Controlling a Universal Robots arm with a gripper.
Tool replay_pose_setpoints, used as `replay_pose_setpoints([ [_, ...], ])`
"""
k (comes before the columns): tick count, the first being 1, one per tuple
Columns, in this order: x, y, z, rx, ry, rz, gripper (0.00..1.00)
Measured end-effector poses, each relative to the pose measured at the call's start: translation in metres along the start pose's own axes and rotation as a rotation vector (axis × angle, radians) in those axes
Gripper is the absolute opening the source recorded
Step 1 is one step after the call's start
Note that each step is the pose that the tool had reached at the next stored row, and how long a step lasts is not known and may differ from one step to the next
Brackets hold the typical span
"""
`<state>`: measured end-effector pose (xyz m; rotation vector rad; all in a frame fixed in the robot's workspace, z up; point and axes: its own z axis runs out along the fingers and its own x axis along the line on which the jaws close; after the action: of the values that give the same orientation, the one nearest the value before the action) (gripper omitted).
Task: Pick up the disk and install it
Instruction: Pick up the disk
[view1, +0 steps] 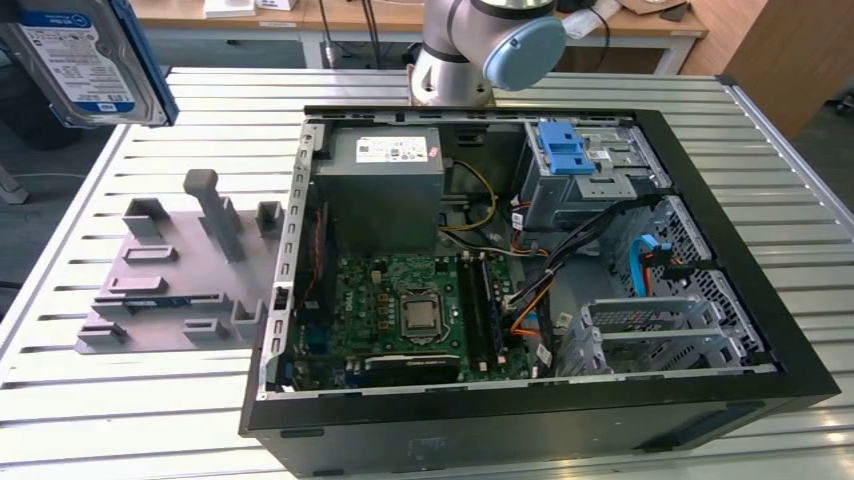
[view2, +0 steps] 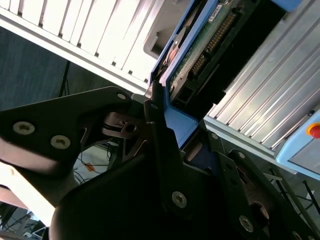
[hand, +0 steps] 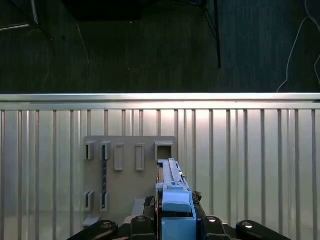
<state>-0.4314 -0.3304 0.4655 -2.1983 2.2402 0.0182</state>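
Observation:
The disk (view1: 80, 55), a silver drive with a white-and-blue label in a blue carrier, hangs high over the table at the exterior view's far left. In the first wrist view the disk (hand: 172, 192) is seen edge-on above the grey holder plate (hand: 125, 167), with my gripper (hand: 175, 212) shut on it. In the second wrist view the black fingers (view2: 162, 145) clamp the blue carrier of the disk (view2: 192, 57) from both sides. The disk touches neither the plate nor the computer.
An open black computer case (view1: 534, 410) lies on the slatted metal table (view1: 80, 420). Inside are a grey power supply (view1: 380, 165), a green mainboard (view1: 414, 310) and a blue-latched drive cage (view1: 581, 155). The grey holder plate (view1: 167, 285) lies beside the case on the exterior view's left.

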Motion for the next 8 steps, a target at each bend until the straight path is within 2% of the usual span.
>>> replay_pose_setpoints([
  [8,-0.0001,0.0001,-0.0083,-0.0001,0.0001,0.0,0.36],
])
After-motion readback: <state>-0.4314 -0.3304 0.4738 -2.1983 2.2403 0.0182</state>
